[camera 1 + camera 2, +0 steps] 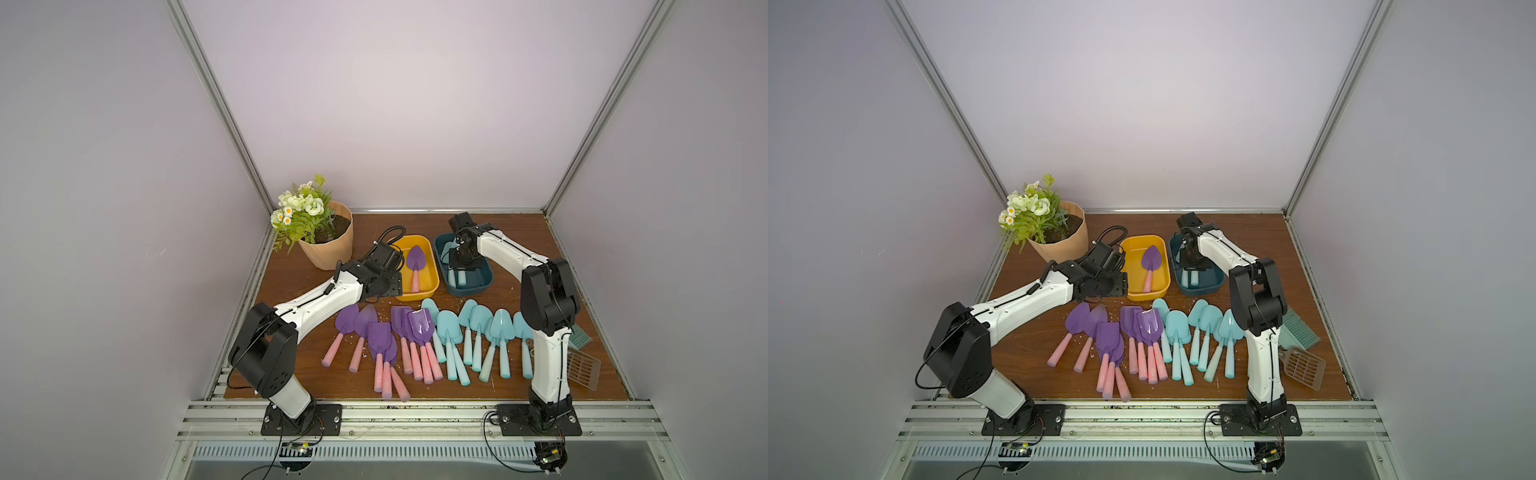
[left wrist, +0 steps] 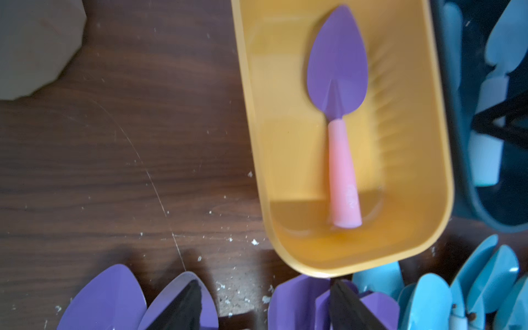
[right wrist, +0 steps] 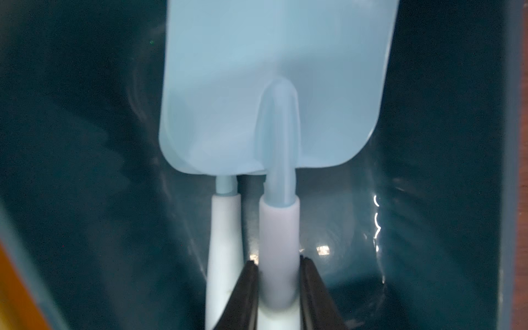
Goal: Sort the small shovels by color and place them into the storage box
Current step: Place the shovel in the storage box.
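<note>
The right fingers (image 3: 248, 288) press on both sides of the pale handle of an aqua shovel (image 3: 278, 114) and grip it firmly, low inside the dark teal box (image 3: 457, 143). Its square blade points away from the wrist. A second aqua shovel (image 3: 224, 243) lies just beside it, handle next to handle, with its blade mostly hidden under the held one's blade. Whether the held shovel touches the box floor cannot be told.

The left fingers (image 2: 183, 305) stand well apart with nothing between them. They hang above the blades of the purple shovels (image 2: 105, 300) on the worktop (image 2: 128, 171), just beside the near end of the yellow box (image 2: 248, 114). One purple shovel (image 2: 337, 71) with a pink handle lies flat along the floor of that box, with its pointed blade toward the far end.

In both top views the yellow box (image 1: 401, 257) and the dark teal box (image 1: 478, 289) stand side by side, close together, behind the rows of shovels. The purple shovels (image 1: 380, 332) lie on the robot's left and partly overlap one another. The aqua shovels (image 1: 449, 328) lie on its right. All have their blades toward the boxes and their handles toward the arm bases.

A flower pot (image 1: 328, 245) sits in the far left corner of the worktop (image 1: 519, 237). A green brush (image 1: 1300, 330) and a brown slotted scoop (image 1: 1304, 368) lie at the right edge, beyond the right arm.
</note>
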{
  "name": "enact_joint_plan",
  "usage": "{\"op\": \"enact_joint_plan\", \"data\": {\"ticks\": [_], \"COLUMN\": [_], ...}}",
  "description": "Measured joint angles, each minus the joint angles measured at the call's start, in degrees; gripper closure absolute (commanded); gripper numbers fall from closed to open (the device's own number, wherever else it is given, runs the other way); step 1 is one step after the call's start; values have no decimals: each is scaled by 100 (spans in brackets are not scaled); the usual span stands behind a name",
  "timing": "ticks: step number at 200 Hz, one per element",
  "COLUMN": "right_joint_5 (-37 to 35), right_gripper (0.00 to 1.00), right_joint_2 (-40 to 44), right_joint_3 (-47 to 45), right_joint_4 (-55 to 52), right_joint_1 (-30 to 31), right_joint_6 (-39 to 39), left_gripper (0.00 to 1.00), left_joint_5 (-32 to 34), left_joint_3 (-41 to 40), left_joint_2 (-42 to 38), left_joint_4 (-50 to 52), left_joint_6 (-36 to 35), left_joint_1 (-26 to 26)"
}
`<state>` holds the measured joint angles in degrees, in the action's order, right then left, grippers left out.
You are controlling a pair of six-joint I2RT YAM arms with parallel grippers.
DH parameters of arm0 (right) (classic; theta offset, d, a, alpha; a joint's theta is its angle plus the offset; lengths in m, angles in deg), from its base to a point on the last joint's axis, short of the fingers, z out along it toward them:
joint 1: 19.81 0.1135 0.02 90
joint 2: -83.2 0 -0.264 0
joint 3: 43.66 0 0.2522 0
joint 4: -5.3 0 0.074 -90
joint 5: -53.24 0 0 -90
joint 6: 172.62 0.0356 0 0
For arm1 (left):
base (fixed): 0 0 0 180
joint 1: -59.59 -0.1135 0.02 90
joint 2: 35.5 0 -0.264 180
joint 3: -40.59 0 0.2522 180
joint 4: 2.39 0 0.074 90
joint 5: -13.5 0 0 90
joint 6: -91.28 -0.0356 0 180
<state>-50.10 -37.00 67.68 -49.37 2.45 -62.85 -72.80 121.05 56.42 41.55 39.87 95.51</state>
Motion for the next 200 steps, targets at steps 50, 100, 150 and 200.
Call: {"op": "enact_joint_plan", "data": {"ticks": [50,100,150,200], "right_joint_5": [0,9,127,343], "right_gripper": [62,54,57,57], "right_joint_2": [-2,9,741,1646], "right_joint_3": [-153,-282,-793,-1325], "right_joint_4": [57,103,260,415], "right_joint_1": [-22,-22,-22,107], "right_joint_6": [-44,-11,140,236], "left_gripper": [27,27,28,29], "left_joint_5": [-413,-658,-901,-791], "left_joint_3": [-769,-1019,-1703,-2273], "left_joint_2": [-212,-688,-1290,-2122], "left_joint_4": [216,323,522,1062], "left_joint_6": [-109,-114,31,315], "left_joint_1": [0,0,0,0]}}
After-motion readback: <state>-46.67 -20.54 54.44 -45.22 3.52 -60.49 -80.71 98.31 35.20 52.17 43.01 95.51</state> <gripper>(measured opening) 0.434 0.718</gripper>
